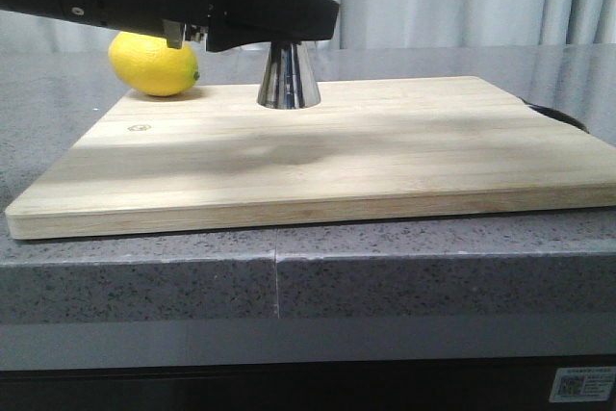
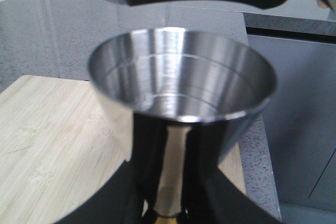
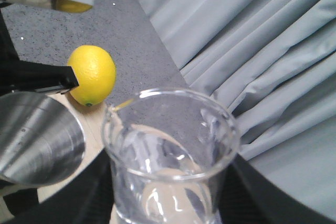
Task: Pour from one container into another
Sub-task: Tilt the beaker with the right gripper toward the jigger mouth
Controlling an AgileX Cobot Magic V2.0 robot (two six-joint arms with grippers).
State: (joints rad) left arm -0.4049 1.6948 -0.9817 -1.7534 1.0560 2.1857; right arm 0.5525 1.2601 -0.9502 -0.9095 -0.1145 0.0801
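Standing upright, the one glass beaker [image 3: 170, 156] holds clear liquid, pinched in the right gripper [image 3: 168, 203] beside the single steel jigger [image 1: 288, 74]. That jigger stands upright on the cutting board [image 1: 318, 156], clamped by the left gripper [image 1: 289, 12]. One lemon [image 1: 154, 64] sits nearby.

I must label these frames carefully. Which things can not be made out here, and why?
- Jigger top, front view: hidden behind the left arm.
- Jigger's inside, left wrist view: too blurred to show any liquid.
- Beaker base, right wrist view: cut off by the edge.
- Right gripper, every view: jaws not clearly visible.
- Lemon top, front view: covered by the arm.
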